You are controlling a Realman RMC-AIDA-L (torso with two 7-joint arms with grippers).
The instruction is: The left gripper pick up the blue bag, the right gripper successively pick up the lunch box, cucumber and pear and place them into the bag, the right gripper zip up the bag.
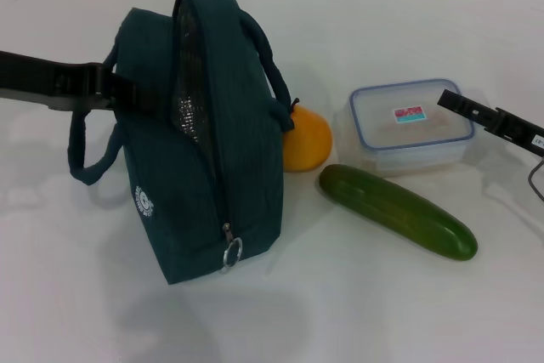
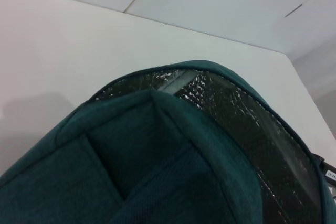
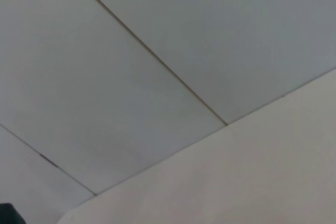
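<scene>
The left pincer point(image 1: 119, 91) comes in from the robot's left side and meets the upper side of the blue bag point(image 1: 204, 159), near one loop handle. Its fingertips are hidden against the fabric, so I cannot tell if it is closed on the bag or only touching it. The bag stands upright on the white tabletop point(image 1: 357, 312), directly beside this pincer on its right. The zip is open along the top edge, and the silver foil lining point(image 1: 189, 112) shows in the gap. The metal zip-pull ring point(image 1: 232, 252) hangs at the low near end of the zip, and a small white round logo point(image 1: 144, 203) is on the bag side that faces the left pincer.

In the left wrist view the teal fabric of the bag point(image 2: 157, 171) is very close, with the foil lining point(image 2: 236, 119) behind it.

The right pincer point(image 1: 463, 105) is over the far right corner of the lunch box point(image 1: 410, 127); I cannot tell how wide it is. The pear point(image 1: 305, 140) lies between the bag and the lunch box, touching the bag. The cucumber point(image 1: 398, 212) lies nearer to the robot than the right pincer, just in front of the lunch box.
</scene>
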